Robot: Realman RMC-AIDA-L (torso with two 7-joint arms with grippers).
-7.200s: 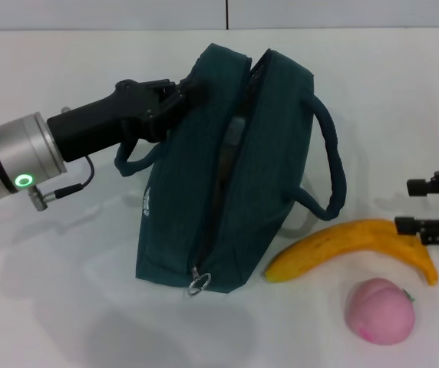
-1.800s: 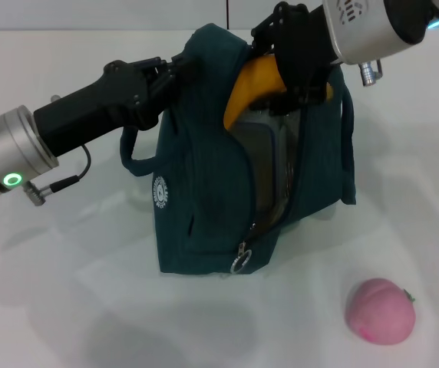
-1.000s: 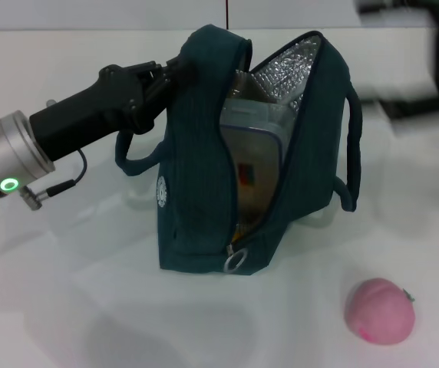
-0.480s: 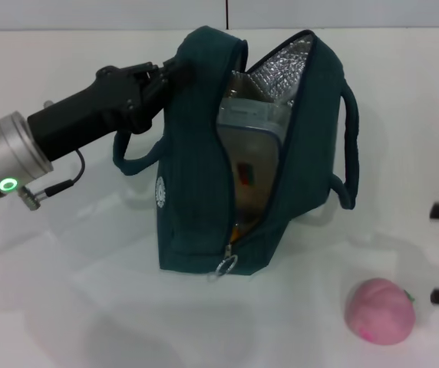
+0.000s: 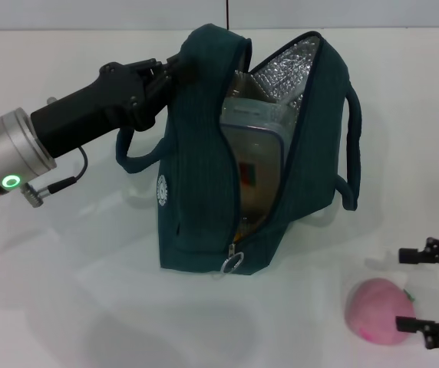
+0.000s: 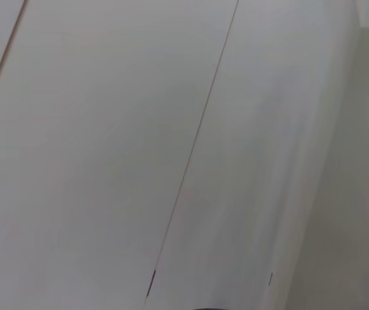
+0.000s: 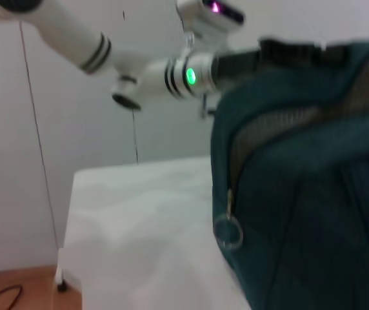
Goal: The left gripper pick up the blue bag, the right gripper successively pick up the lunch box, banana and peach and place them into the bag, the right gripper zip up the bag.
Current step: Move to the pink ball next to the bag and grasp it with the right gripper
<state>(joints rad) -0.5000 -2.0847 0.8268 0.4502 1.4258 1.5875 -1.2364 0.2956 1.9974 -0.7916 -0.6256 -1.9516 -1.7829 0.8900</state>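
Right claw [image 5: 408, 290] open close to peach [image 5: 379, 311]

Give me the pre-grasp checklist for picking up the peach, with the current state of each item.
1. Right gripper open, fingers close to the peach: ok.
2. Peach resting free on the table, apart from the blue bag: ok.
3. Left gripper clamped on the bag's top edge: ok.
4. Bag mouth unzipped, foil lining showing: ok.
5. Lunch box already inside: ok.
6. Room left beside the box for the peach: cannot tell.
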